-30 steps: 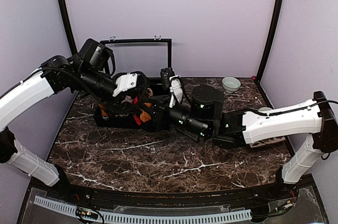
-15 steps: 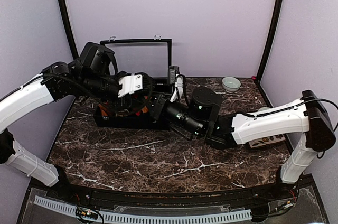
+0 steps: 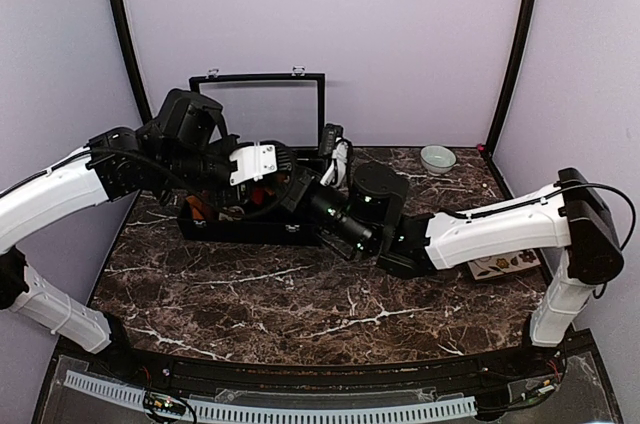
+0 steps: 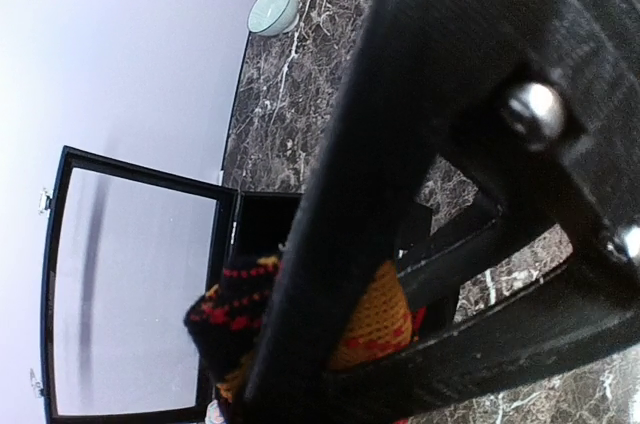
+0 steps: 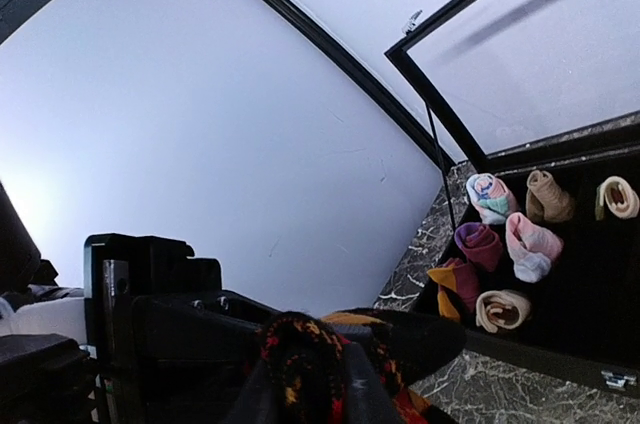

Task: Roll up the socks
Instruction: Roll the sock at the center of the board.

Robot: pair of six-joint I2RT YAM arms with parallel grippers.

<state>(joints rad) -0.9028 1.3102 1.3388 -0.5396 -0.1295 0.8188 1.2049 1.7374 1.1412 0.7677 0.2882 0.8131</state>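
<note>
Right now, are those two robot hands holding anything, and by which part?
Both hold the black argyle sock: the left hand pinches a bunched orange-and-red stretch, the right hand another bunched fold. Which end cannot be told.

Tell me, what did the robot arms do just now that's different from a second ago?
The right arm swung left and back, carrying its tool toward the black box. The left tool slid a little right and closed on the black-and-orange sock. The right tool stayed shut on that same sock. The box, its open lid and the bowl did not move.
</note>
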